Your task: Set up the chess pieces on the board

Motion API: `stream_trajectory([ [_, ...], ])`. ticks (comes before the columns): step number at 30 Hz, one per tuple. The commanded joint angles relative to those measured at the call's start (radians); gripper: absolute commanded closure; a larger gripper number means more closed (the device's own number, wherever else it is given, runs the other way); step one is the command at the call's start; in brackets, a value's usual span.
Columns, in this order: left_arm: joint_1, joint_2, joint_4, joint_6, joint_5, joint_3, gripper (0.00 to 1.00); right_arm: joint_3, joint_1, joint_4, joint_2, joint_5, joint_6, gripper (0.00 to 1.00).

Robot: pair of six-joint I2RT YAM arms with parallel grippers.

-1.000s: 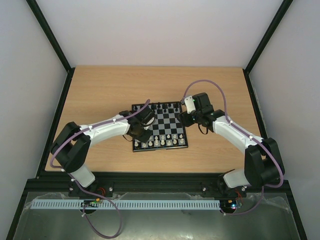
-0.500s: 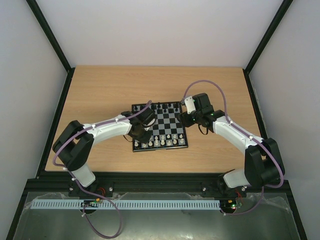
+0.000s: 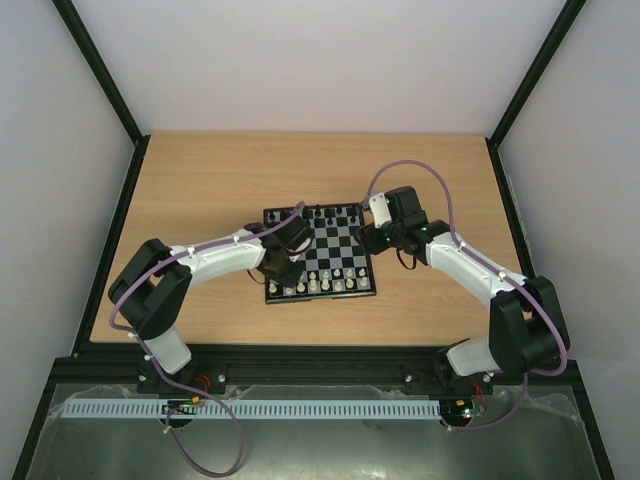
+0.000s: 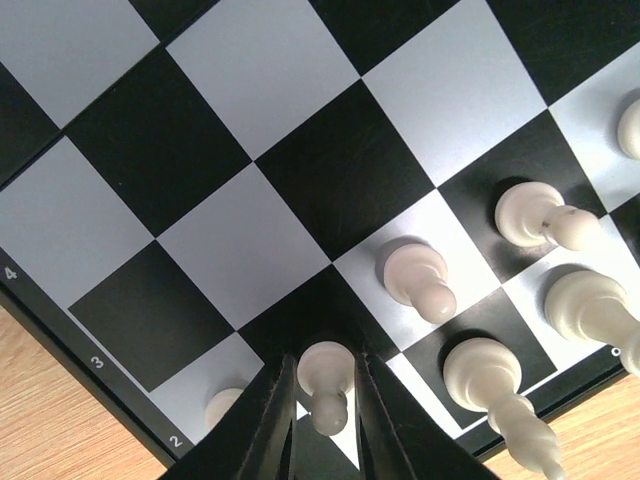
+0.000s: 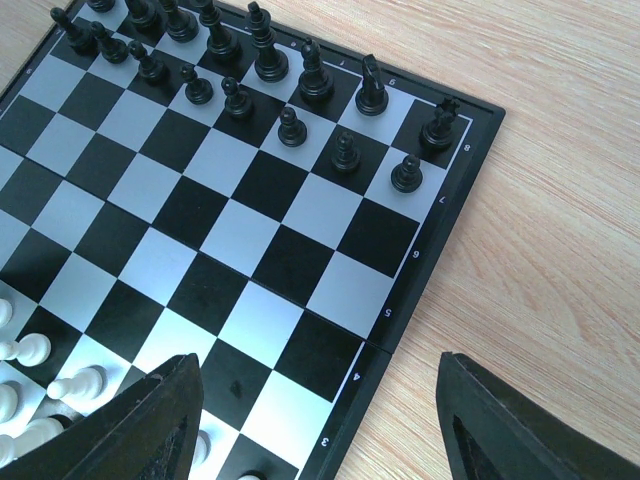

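Note:
The board [image 3: 335, 250] lies mid-table, with black pieces [image 3: 320, 213] along its far rows and white pieces [image 3: 325, 285] along its near rows. My left gripper [image 3: 280, 270] hangs over the board's near left corner. In the left wrist view its fingers [image 4: 275, 410] press against both sides of a white pawn [image 4: 325, 372] that stands on a dark square in row 2 of the board [image 4: 230, 240]. My right gripper [image 3: 372, 238] is wide open and empty above the board's right edge [image 5: 400, 320]. Black pieces [image 5: 270, 60] fill the far rows there.
Other white pieces [image 4: 415, 275] stand close to the right of the held pawn, and another [image 4: 225, 405] stands to its left. White pawns [image 5: 35, 350] stand near my right gripper's left finger. Bare wooden table [image 3: 200, 180] surrounds the board, with black frame posts at the edges.
My left arm has crept a little toward the board, its elbow shifting right. The right arm has not moved.

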Motion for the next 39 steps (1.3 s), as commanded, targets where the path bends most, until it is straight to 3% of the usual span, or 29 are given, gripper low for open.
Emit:
stream_trajectory([
  [1,-0.002,0.015,-0.006,0.002,-0.017,0.023,0.82,-0.011,-0.002,-0.005,-0.026,-0.011,-0.009,0.34],
  [11,0.007,-0.054,0.001,0.007,-0.036,0.037,0.75,-0.005,-0.003,-0.01,-0.072,0.025,-0.002,0.34],
  [16,0.05,-0.118,0.054,0.037,-0.043,0.028,0.64,0.018,-0.009,-0.042,-0.112,0.017,0.027,0.34],
  [21,0.125,-0.198,0.14,0.042,-0.061,-0.002,0.55,-0.009,-0.024,-0.044,-0.183,0.031,0.052,0.23],
  [24,0.191,-0.268,0.203,0.04,-0.054,-0.04,0.46,-0.066,-0.06,-0.018,-0.256,0.05,0.086,0.02],
  [28,0.258,-0.325,0.255,0.034,-0.109,-0.099,0.3,-0.174,-0.153,0.059,-0.349,0.004,0.126,0.02],
  [29,0.261,-0.338,0.248,0.021,-0.147,-0.097,0.24,-0.193,-0.187,0.07,-0.358,-0.018,0.134,0.01],
  [30,0.264,-0.357,0.257,0.012,-0.166,-0.105,0.06,-0.199,-0.219,0.069,-0.361,-0.054,0.138,0.01],
  [31,0.268,-0.38,0.272,0.007,-0.172,-0.115,0.02,-0.185,-0.251,0.051,-0.357,-0.077,0.143,0.01],
  [34,0.274,-0.442,0.294,-0.003,-0.227,-0.13,0.01,-0.078,-0.336,-0.053,-0.318,-0.131,0.168,0.02],
  [39,0.287,-0.493,0.259,-0.005,-0.33,-0.069,0.01,0.12,-0.339,-0.177,-0.249,0.019,0.246,0.01],
])
